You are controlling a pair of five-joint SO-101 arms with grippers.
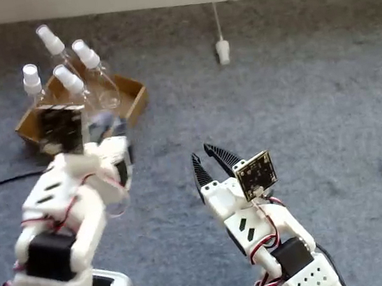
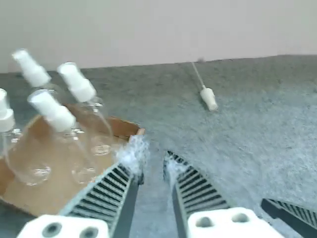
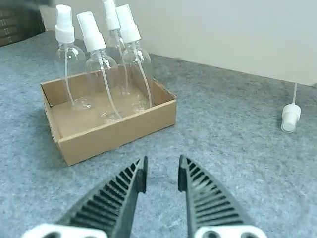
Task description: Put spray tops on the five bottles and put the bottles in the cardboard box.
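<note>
While four topped bottles point(image 3: 101, 64) were stood in the box point(image 3: 114, 131), the right claw point(image 3: 162, 166) was held spread; the state of the left claw point(image 2: 151, 158) could not be told.

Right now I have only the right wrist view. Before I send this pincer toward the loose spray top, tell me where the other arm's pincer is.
Observer: The left pincer is raised beside the near corner of the cardboard box. That is well to the left of the spray top and nearer the arms.
Operator: Report how its jaws stand.
Observer: Their state can't be told.
</note>
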